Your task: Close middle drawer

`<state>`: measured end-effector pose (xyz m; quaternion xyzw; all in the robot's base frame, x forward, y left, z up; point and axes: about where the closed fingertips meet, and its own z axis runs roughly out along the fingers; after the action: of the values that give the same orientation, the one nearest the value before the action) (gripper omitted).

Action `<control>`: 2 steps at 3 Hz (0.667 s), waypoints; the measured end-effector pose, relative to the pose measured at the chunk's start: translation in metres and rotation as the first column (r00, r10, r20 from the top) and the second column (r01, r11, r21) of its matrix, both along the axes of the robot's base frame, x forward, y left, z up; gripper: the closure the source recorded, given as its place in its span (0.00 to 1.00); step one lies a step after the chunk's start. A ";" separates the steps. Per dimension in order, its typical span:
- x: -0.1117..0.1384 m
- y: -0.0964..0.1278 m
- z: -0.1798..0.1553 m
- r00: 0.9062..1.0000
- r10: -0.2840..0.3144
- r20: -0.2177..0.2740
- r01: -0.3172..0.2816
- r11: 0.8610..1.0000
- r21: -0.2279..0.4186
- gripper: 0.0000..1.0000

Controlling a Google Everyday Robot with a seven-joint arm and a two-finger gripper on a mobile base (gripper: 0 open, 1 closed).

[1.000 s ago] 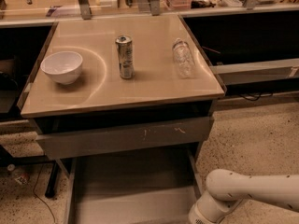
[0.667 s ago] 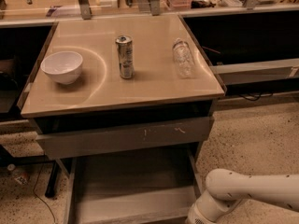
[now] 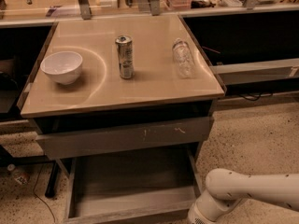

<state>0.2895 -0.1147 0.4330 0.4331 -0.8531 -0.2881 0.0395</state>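
Observation:
The middle drawer (image 3: 133,178) is pulled far out below the table top, its smooth grey tray empty and its plain front panel (image 3: 126,213) near the bottom edge of the camera view. Above it sits the grey drawer front with white scratch marks (image 3: 126,136), nearly shut. My white arm (image 3: 252,188) reaches in from the lower right, and its wrist (image 3: 202,213) bends down beside the open drawer's right front corner. My gripper lies below the bottom edge, out of view.
On the tan table top (image 3: 154,85) stand a white bowl (image 3: 62,66), a metal can (image 3: 124,56) and a clear plastic bottle lying on its side (image 3: 183,57). Dark openings flank the table. Speckled floor (image 3: 254,139) lies to the right.
The open drawer's front edge has crept slightly up in the view, toward the table. The arm's wrist stays at its right front corner.

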 end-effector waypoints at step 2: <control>0.018 0.003 0.003 0.999 0.011 0.038 -0.011 1.000 0.002 0.65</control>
<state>0.3076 -0.1116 0.4362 0.4435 -0.8509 -0.2806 0.0242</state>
